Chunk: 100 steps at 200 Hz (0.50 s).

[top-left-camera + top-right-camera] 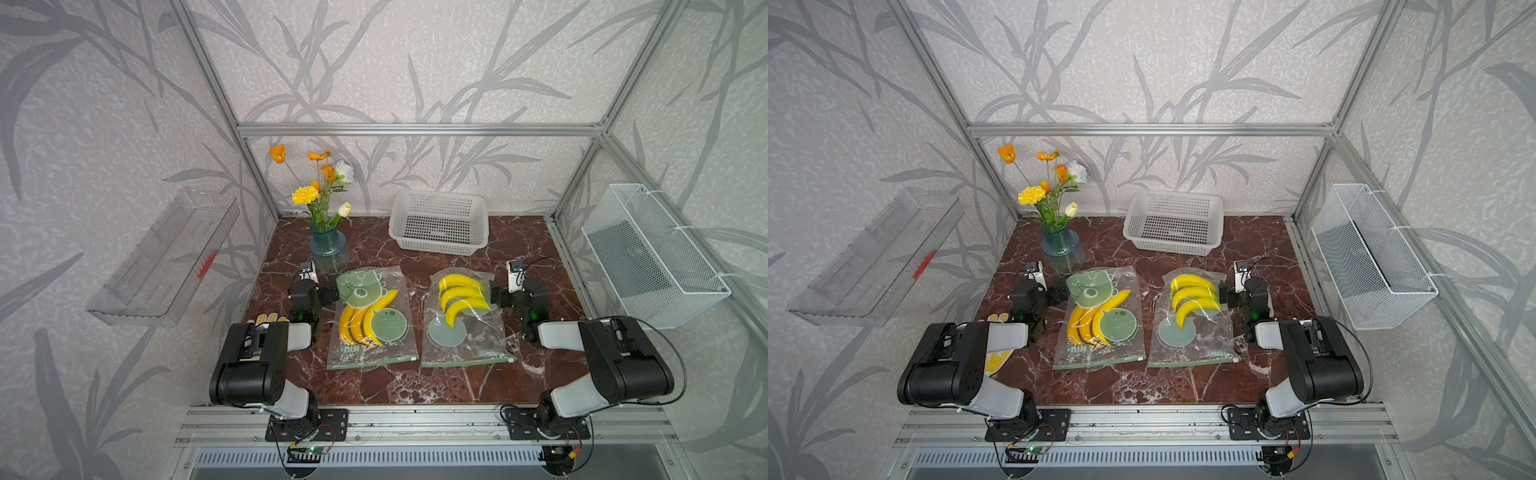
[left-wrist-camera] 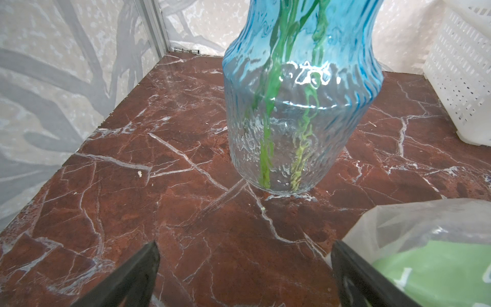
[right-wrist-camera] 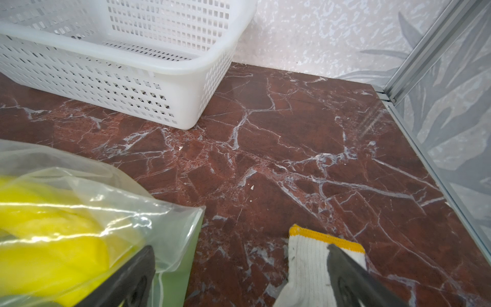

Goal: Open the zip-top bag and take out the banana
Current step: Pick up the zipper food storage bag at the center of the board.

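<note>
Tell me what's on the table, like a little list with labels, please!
table: dark red marble
left bag: clear, lying flat
right bag: clear, lying flat
bananas: yellow, inside both bags
back: blue vase with flowers, white basket
left pincer: open, empty, next to left bag
right pincer: open, empty, next to right bag

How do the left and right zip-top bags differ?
The left bag holds bananas lengthwise, partly behind green prints; the right bag holds bananas crosswise at its far end, in plain view. The left bag is flatter; the right bag more crumpled. Both lie on the marble table, zip ends toward the robot.
</note>
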Motion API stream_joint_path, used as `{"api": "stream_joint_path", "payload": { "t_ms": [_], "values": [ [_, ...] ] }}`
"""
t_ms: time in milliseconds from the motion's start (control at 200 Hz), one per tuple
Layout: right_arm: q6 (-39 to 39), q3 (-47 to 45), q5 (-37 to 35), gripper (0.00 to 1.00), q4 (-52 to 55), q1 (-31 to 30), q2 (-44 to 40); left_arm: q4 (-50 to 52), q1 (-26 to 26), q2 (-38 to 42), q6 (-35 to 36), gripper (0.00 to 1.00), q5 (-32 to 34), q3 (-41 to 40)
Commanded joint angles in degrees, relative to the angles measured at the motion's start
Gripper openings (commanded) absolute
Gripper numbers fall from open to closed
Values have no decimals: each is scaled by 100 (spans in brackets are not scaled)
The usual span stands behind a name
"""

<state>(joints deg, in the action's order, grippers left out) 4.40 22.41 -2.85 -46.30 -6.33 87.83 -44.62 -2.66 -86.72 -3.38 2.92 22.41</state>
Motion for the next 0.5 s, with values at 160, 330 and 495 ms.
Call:
{"api": "stream_joint_path", "payload": {
  "t_ms": [160, 330, 495],
  "values": [
    [8, 198, 88, 98, 139, 8, -366, 654, 2, 273, -91, 100, 488, 420],
    [-627, 1189, 416, 93, 3544, 9, -1641, 3776, 169, 1431, -317, 100, -136, 2155],
    [-1271, 1169, 1311, 88, 4374, 9, -2384, 4962, 1307, 2138, 706, 98, -356, 2574]
  ]
}}
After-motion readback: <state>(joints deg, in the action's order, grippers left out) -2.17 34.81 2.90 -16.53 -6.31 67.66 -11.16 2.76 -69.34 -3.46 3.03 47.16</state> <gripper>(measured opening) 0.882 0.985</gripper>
